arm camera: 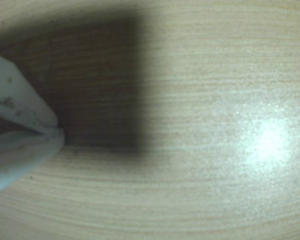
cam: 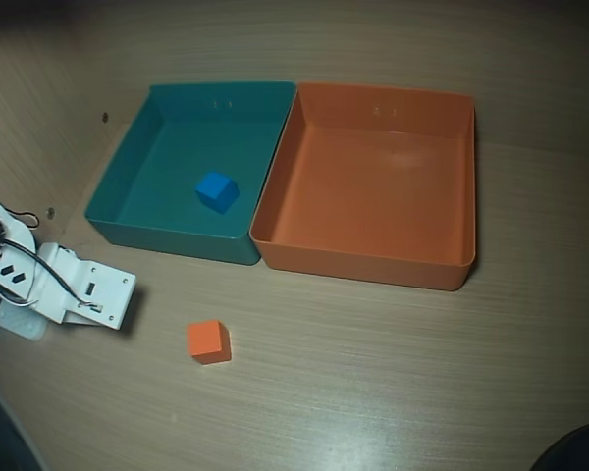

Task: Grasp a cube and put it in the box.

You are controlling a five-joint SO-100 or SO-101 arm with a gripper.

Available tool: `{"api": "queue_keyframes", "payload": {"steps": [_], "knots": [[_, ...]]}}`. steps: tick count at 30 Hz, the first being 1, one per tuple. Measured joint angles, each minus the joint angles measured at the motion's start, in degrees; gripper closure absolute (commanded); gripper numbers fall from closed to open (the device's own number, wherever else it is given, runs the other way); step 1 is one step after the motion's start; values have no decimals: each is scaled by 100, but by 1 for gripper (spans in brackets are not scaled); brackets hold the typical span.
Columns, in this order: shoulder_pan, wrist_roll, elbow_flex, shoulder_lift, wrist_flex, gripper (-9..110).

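Overhead view: cube [cam: 208,341] on table [cam: 373,373], ungrasped; box [cam: 373,260] empty, awaiting it; gripper [arm camera: 57,131] closed on nothing, apart from cube.

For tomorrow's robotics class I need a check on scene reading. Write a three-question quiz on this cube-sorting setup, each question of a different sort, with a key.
1. True or false: the orange cube already lies inside the orange box.
2. Multiple choice: in the overhead view, where is the blue cube? A) on the table beside the orange cube B) inside the teal box C) inside the orange box
3. Fill in: in the overhead view, the orange cube rests on the bare table, just to the ____ of the arm.

Key: 1 false; 2 B; 3 right
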Motion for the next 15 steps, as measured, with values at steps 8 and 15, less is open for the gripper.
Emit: {"api": "queue_keyframes", "payload": {"steps": [8,15], "knots": [[0,0,0,0,0,107],[18,0,-123,-123,0,107]]}}
